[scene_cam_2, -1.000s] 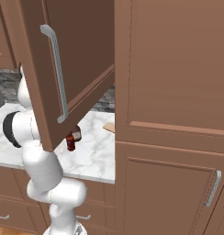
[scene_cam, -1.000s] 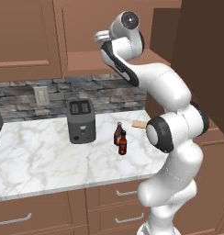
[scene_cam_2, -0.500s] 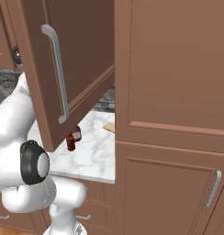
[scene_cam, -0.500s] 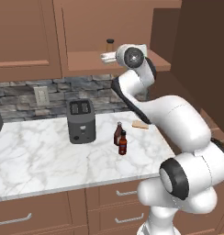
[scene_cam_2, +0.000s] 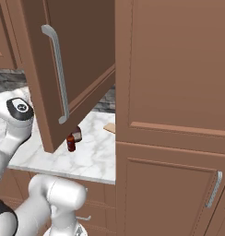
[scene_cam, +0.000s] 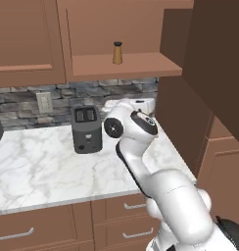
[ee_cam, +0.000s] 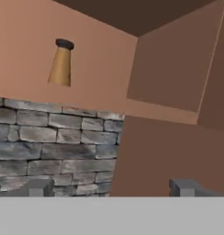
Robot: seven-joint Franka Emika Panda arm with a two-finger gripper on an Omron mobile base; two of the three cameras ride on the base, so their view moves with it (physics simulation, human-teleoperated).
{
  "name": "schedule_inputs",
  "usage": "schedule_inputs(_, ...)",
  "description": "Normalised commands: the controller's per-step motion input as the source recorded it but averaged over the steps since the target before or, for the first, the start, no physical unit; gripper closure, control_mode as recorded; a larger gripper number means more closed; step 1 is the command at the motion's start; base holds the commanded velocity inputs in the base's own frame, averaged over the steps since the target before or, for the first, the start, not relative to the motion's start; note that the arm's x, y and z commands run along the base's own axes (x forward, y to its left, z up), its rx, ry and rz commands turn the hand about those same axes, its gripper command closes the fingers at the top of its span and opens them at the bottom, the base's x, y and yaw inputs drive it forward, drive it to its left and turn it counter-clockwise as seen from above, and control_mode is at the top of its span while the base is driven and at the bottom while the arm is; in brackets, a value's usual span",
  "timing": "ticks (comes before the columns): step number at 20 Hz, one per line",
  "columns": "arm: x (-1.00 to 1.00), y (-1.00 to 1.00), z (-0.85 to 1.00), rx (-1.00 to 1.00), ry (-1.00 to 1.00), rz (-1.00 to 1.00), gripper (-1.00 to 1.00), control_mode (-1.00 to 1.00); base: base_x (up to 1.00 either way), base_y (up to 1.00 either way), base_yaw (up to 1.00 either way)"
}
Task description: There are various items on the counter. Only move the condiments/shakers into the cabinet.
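standing upright on the cabinet [scene_cam: 141,66] shelf, near its front edge and toward the middle, the tan shaker [scene_cam: 118,53] is sitting well apart from the gripper [ee_cam: 111,188], whose fingertips [ee_cam: 36,187] are spread wide with nothing between them. a reddish-brown pale-capped bottle [scene_cam_2: 71,142] is resting on the marble counter [scene_cam_2: 98,154], half tucked behind the lower edge of the open cabinet door [scene_cam_2: 63,69], and the dark grey toaster [scene_cam: 87,129] is sitting toward the counter's back edge by the stone wall.

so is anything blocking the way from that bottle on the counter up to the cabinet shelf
Nothing visible does. The reddish-brown bottle stands on the counter below the open cabinet door. The cabinet shelf is open at the front and holds just the tan shaker toward its left. The gripper is empty.
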Motion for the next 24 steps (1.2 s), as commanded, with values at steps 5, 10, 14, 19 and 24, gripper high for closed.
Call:
schedule_inputs(5, -0.9, 0.08, -0.87, 0.0, 0.0, -0.31, -1.0, -1.0, 0.0, 0.0, 0.0)
schedule_inputs(10, -0.12, 0.05, -0.38, -0.04, -0.02, -0.06, -1.0, -1.0, 0.0, 0.0, 0.0)
schedule_inputs(14, 0.14, 0.0, -0.13, -0.01, 0.0, 0.0, -1.0, -1.0, 0.0, 0.0, 0.0)
schedule_inputs(19, 0.15, 0.32, -0.26, 0.03, -0.04, -0.15, -1.0, -1.0, 0.0, 0.0, 0.0)
schedule_inputs(24, 0.0, 0.62, -0.38, 0.15, -0.12, -0.44, -1.0, -1.0, 0.0, 0.0, 0.0)
